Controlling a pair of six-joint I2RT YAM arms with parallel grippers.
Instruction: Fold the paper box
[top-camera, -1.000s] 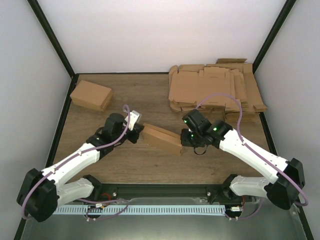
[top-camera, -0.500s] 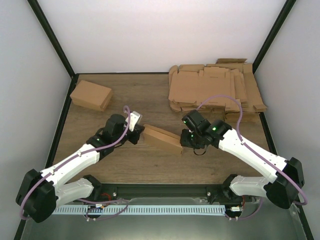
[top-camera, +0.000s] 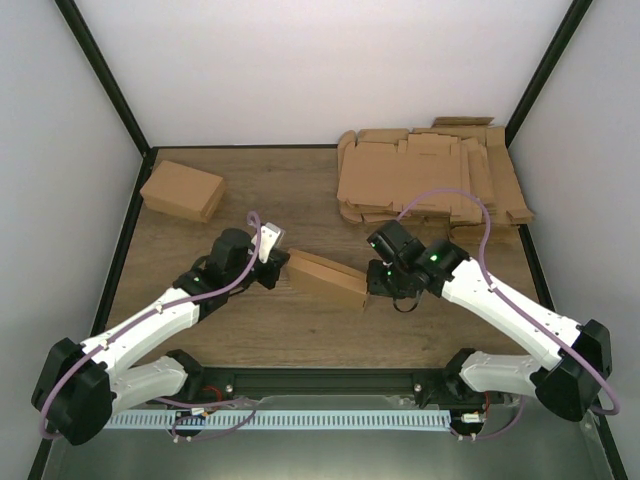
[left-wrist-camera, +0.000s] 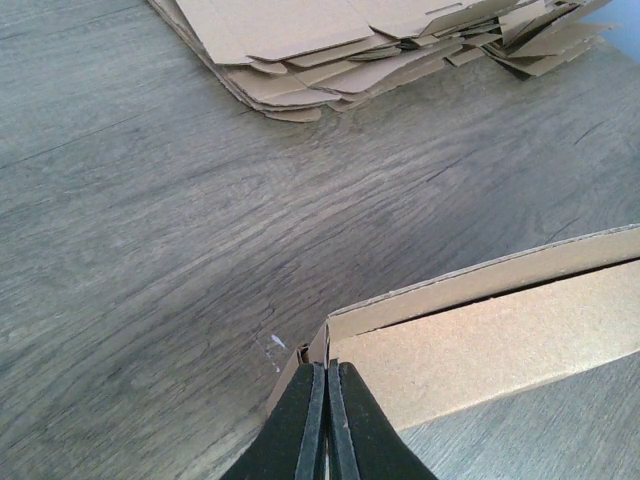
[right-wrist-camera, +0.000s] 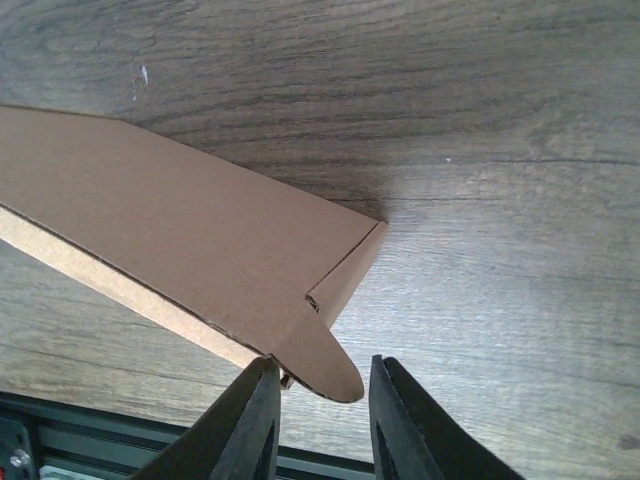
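Brown cardboard of the paper box (top-camera: 322, 276) was stretched between the two tools on the wooden tabletop (top-camera: 300, 335). The left tool (left-wrist-camera: 326, 372) was pressed fully shut, with its tips set against one corner of the box, where a side wall was seen standing upright. The right tool (right-wrist-camera: 323, 366) was held at a narrow gap, and a rounded tab (right-wrist-camera: 322, 378) at the other end of the box lay in that gap between its fingers. Beyond the left tool, well apart, a second folded box (top-camera: 182, 190) was placed near the far edge. Beyond the right tool, a pile of flat blanks (top-camera: 430, 180) was spread across the far corner.
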